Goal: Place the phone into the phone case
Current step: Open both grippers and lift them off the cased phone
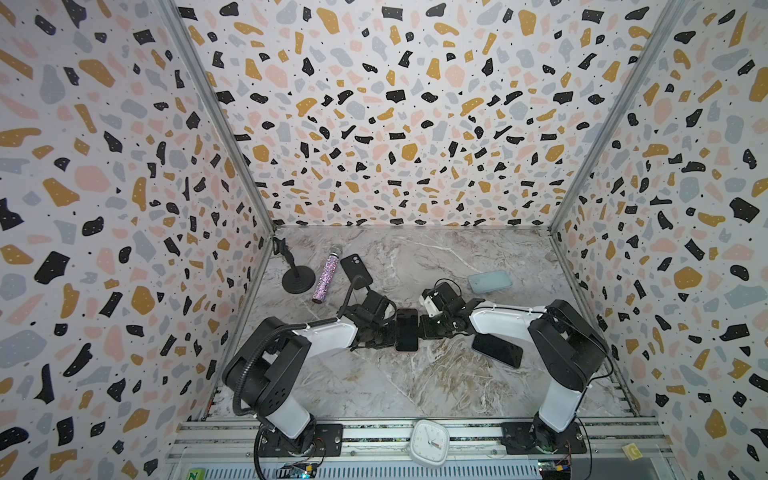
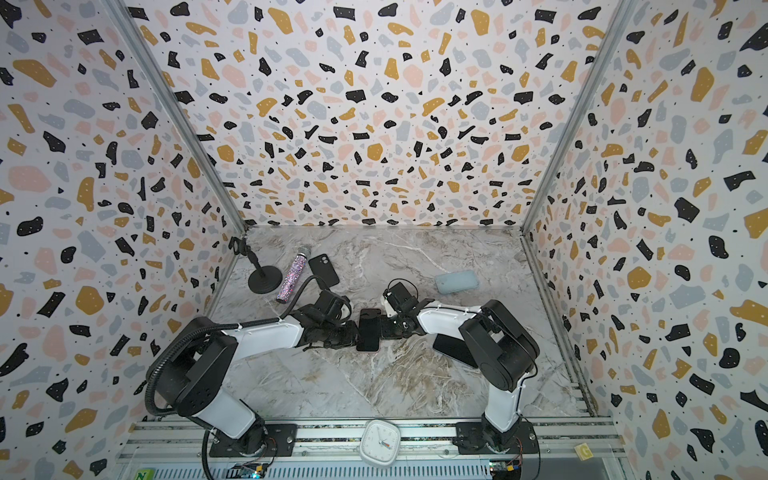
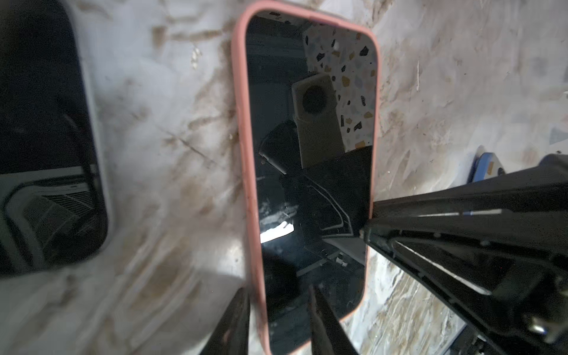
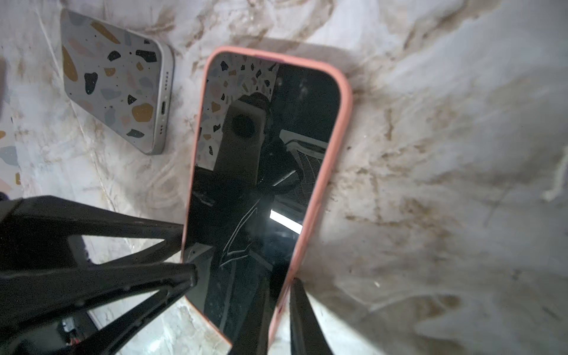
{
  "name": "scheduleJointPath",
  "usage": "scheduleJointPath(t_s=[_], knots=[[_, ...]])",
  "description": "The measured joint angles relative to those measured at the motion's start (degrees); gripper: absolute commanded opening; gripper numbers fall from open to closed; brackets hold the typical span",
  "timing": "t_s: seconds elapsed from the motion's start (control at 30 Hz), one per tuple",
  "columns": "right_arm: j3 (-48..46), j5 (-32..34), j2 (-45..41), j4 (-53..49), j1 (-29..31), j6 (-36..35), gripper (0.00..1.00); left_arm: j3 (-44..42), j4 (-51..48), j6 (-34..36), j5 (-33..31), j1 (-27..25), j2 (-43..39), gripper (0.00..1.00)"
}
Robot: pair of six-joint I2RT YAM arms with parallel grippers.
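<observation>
A phone (image 1: 406,330) with a black screen lies inside a pink phone case (image 3: 242,123), whose rim shows all round the screen (image 4: 261,184). It lies on the marble table, between the two arms in both top views (image 2: 369,330). My left gripper (image 3: 278,290) is partly open around one long edge, with one finger on the screen and the other outside the pink rim. My right gripper (image 4: 279,281) is set the same way on the opposite long edge (image 4: 335,138). Their tips stay apart across the phone (image 1: 388,332) (image 1: 424,326).
A second bare phone (image 1: 496,350) with a silver edge lies under the right arm. A light blue case (image 1: 489,281) lies at the back right and a black case (image 1: 356,268) at the back left. A glittery microphone (image 1: 326,276) and a black stand (image 1: 297,278) lie beside the black case.
</observation>
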Motion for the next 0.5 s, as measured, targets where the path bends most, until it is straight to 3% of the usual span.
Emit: scheduleJointPath(t_s=[0.23,0.4,0.5], knots=[[-2.12,3.76,-11.45,-1.31,-2.84,-2.75,0.38,8.98,-8.46,-0.13,-10.51,-6.51,-3.52,0.61],[-9.81,4.66,-20.59,-0.63,-7.67,-3.67,0.45,12.26,-13.11,-2.21,-16.24,-10.88,-2.62,0.79],[-14.56,4.66,-24.98,-0.46,-8.2,-4.15,0.54,13.79,-15.74,-3.63,-18.45,-12.85,-1.16,0.84]])
